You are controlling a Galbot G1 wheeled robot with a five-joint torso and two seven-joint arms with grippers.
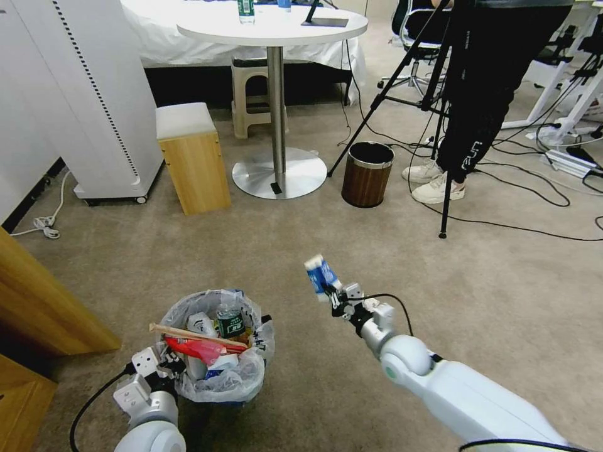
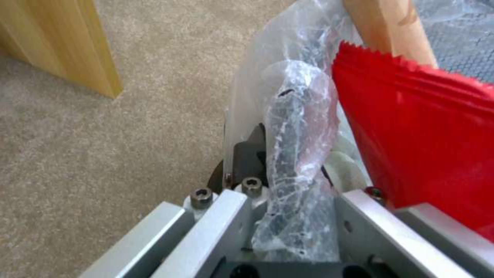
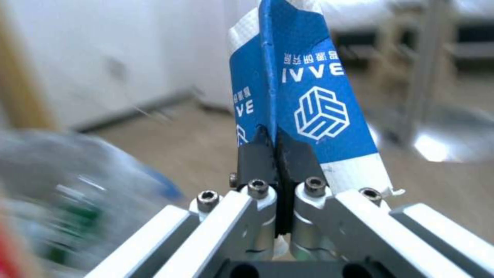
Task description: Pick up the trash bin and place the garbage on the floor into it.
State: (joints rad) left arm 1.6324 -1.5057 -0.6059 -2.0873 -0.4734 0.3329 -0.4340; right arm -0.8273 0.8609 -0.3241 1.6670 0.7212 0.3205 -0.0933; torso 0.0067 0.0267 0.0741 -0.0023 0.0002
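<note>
Trouble could be brewing at the trash bin (image 1: 217,351): the left gripper (image 1: 168,366) is clamping only the bag-covered rim, and the bin is already heaped, so a tilt might be enough to spill it. I am counting one red wrapper (image 1: 198,349), one wooden stick (image 1: 188,333) and one green-label bottle (image 1: 230,321) on top of the load. The right gripper (image 1: 334,296) is pinching one blue-and-white carton (image 1: 321,274) by its edge, holding it in the air beside the bin and not yet above it. That thin hold might be slipping, and the carton could be landing back on the carpet (image 1: 301,238). One brown bin (image 1: 367,173) is standing well away.
</note>
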